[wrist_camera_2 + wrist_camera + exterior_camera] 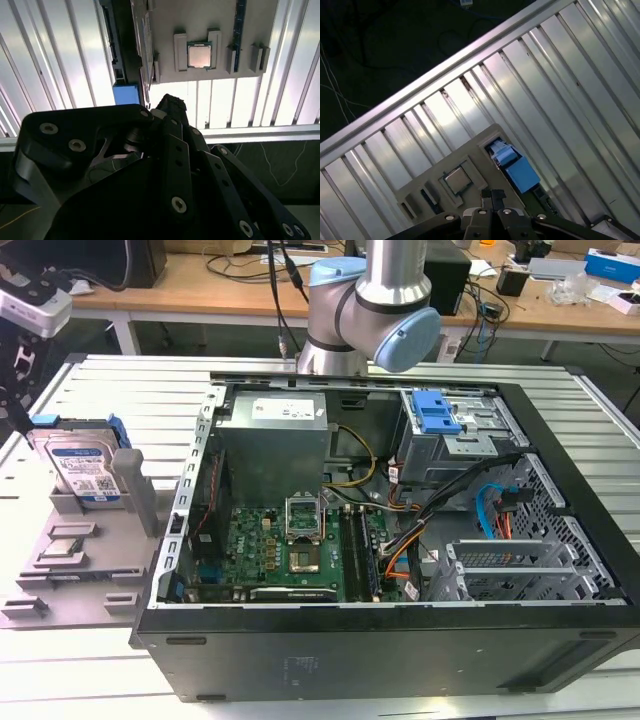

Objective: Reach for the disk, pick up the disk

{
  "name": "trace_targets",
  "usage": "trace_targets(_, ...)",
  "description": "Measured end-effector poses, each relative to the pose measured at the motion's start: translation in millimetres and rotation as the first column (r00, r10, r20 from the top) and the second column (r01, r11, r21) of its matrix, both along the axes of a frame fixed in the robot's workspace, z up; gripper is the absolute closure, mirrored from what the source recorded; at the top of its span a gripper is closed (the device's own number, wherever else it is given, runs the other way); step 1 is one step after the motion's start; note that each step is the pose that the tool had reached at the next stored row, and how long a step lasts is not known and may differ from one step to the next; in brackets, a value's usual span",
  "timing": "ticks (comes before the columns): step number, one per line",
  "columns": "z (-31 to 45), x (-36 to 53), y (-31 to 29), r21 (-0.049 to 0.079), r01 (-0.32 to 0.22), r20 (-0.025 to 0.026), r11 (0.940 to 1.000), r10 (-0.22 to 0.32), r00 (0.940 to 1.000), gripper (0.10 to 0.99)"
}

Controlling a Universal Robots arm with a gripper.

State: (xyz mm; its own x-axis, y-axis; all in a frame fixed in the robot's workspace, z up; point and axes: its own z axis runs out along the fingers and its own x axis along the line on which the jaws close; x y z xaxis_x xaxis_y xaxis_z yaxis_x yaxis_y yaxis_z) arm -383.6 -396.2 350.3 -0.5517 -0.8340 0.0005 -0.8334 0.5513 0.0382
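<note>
Two fingers [498,196] pressed together, holding nothing — near the upright disk [85,465].

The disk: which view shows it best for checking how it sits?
The exterior view. The disk stands upright in the grey fixture at the exterior view's left, with its labelled face and blue frame plain. In both wrist views the disk is seen edge-on from above, little more than its blue frame, with no label visible.
</note>
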Motion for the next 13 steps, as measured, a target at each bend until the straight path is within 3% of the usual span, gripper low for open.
trace_targets(8, 0.0, 0.0, 0.0, 0.000, -0.057, 0.0001, 0.9984, 0.057, 0.9984, 0.980)
trace_targets(13, 0.0, 0.0, 0.0, 0.000, -0.105, 0.0000, 0.9944, 0.105, 0.9944, 0.980)
